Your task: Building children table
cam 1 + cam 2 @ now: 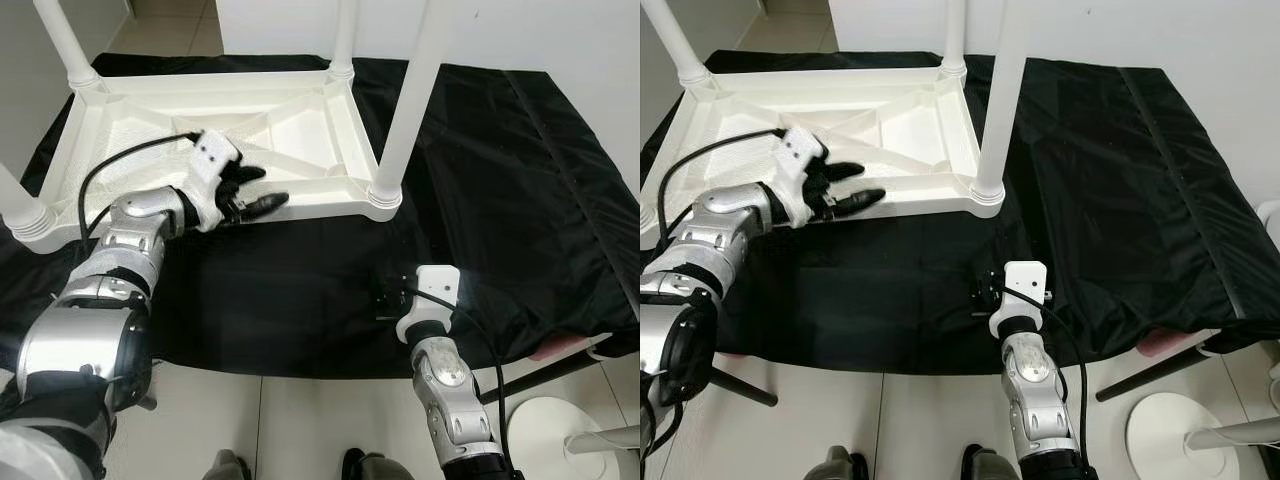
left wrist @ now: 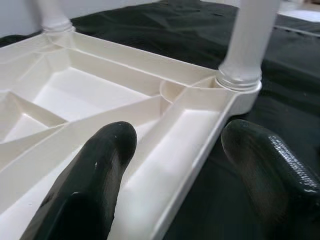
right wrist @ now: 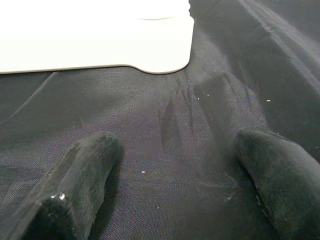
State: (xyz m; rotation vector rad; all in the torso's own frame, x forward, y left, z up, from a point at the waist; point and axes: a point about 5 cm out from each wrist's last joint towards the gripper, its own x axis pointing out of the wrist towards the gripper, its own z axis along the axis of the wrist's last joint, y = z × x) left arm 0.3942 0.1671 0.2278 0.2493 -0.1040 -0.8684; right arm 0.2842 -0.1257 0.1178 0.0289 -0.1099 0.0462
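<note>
A white plastic children's table (image 1: 300, 120) lies upside down on a black cloth (image 1: 520, 180). White legs stand up from all four of its corners. My left gripper (image 1: 262, 188) is open over the table's near rim. One finger (image 2: 95, 180) is over the ribbed underside and the other (image 2: 265, 165) is outside it, above the cloth. My right gripper (image 3: 170, 175) is open and low over bare cloth, in front of the near right corner (image 3: 165, 62), holding nothing.
The cloth's front edge runs just before my feet (image 1: 230, 465), with tiled floor beyond it. A white round stand base (image 1: 555, 435) sits on the floor at the lower right. A pink item (image 1: 565, 348) peeks from under the cloth. A white wall rises behind.
</note>
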